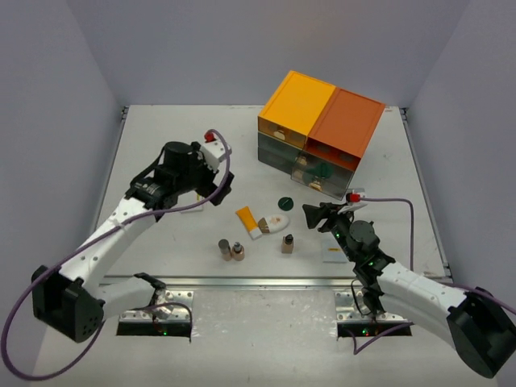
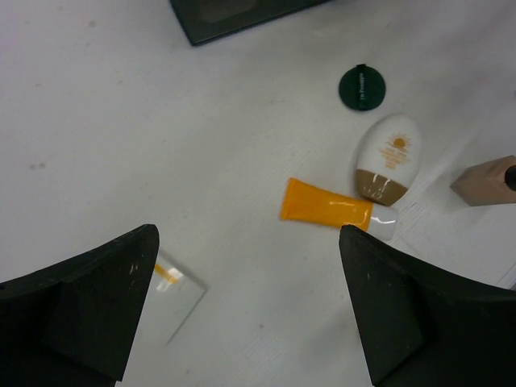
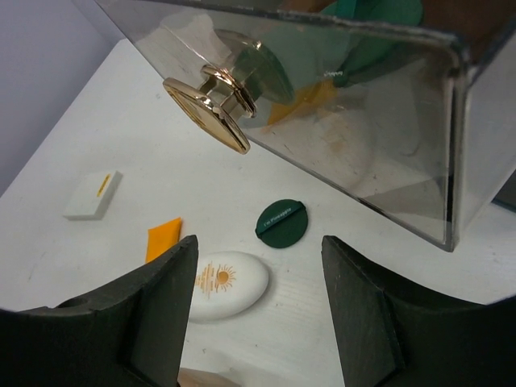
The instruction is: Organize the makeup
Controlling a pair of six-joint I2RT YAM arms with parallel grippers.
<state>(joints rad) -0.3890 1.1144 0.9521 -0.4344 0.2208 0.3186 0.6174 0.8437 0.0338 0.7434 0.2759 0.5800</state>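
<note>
The makeup lies loose mid-table: an orange tube (image 1: 247,222) (image 2: 326,205), a white oval piece (image 1: 276,222) (image 3: 226,282), one dark green disc (image 1: 284,201) (image 3: 281,222) and three tiny brown bottles (image 1: 224,247) (image 1: 238,251) (image 1: 287,243). A flat white square (image 2: 173,286) lies partly under the left finger. My left gripper (image 1: 201,200) (image 2: 246,242) hangs open above bare table left of the tube. My right gripper (image 1: 316,214) (image 3: 260,246) is open too, just right of the oval piece and the green disc, holding nothing.
The orange-topped drawer chest (image 1: 322,121) stands at the back right. One clear drawer (image 3: 419,161) with a gold knob (image 3: 214,105) is pulled out close above my right gripper, with green discs (image 3: 379,32) inside. Another flat white piece (image 1: 332,255) lies by the right arm.
</note>
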